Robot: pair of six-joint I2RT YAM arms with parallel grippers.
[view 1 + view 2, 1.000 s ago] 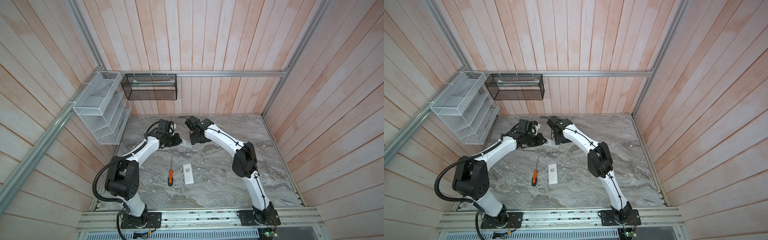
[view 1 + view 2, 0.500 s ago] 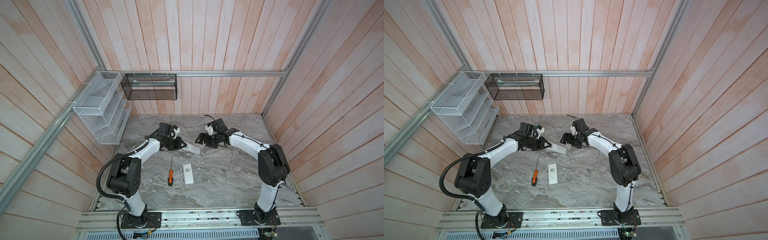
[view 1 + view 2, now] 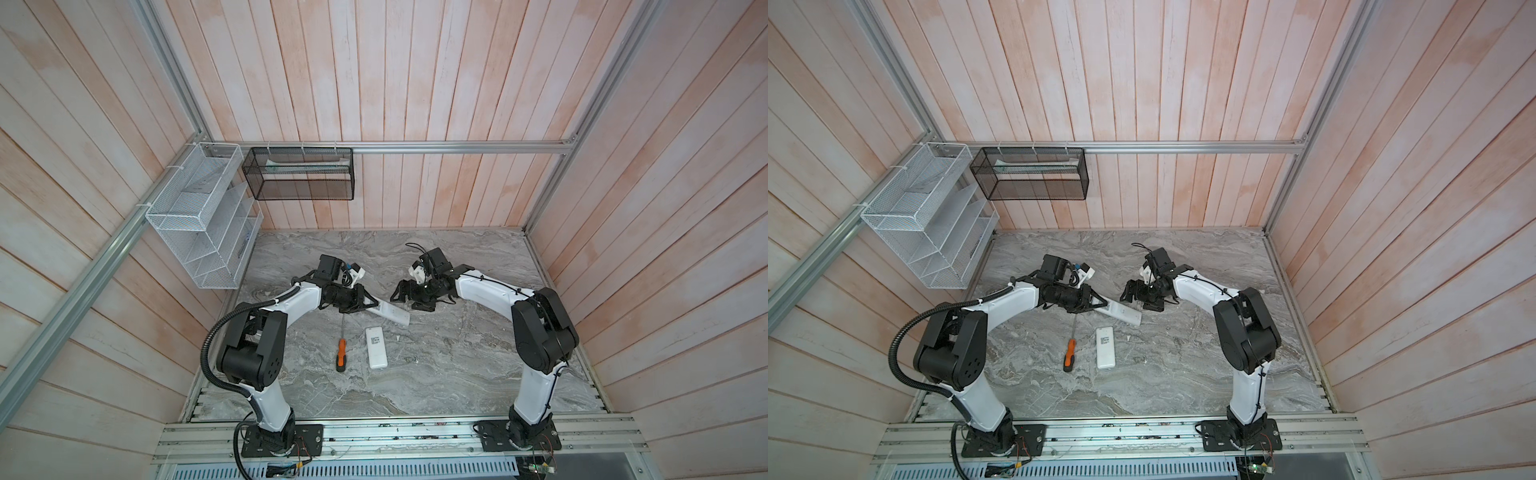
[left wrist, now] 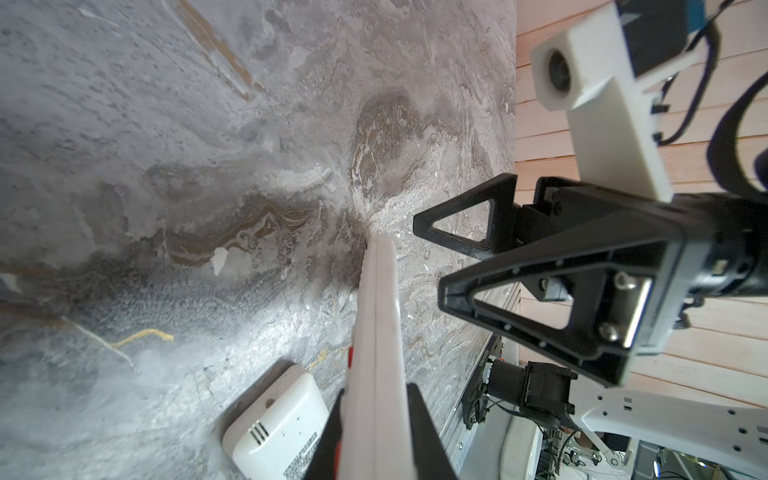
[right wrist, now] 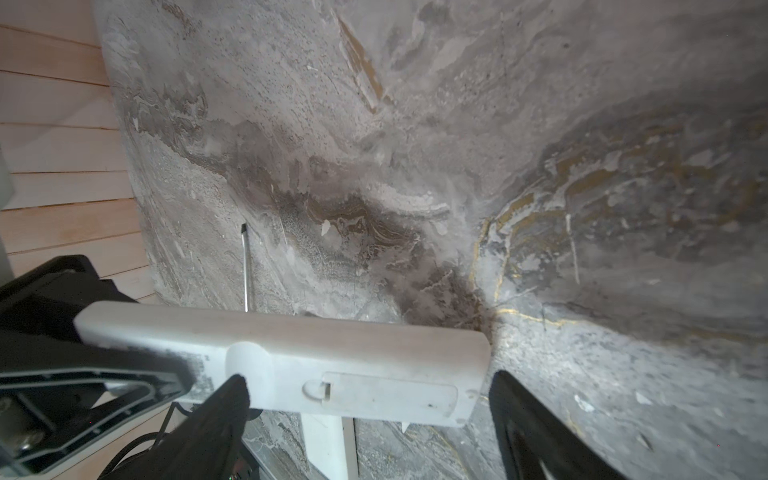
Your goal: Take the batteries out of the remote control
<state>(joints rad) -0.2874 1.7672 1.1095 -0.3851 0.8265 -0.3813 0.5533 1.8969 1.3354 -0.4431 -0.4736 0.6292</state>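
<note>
Remote control (image 3: 392, 314): long, white, clamped at one end in your left gripper (image 3: 371, 302), tilted, with its free end low over the marble table (image 3: 457, 353); contact cannot be told. Its battery cover (image 5: 386, 392) sits shut, so the batteries stay hidden from you. Right gripper (image 3: 410, 300): jaws wide apart, just beside that free end. Second remote (image 3: 376, 347) and screwdriver (image 3: 341, 353) lie side by side, nearer the arm bases. Your open table lies to their right, out to the wall edge.

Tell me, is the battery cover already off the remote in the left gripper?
No, the right wrist view shows the cover seated flush in the back of the held remote.
</note>
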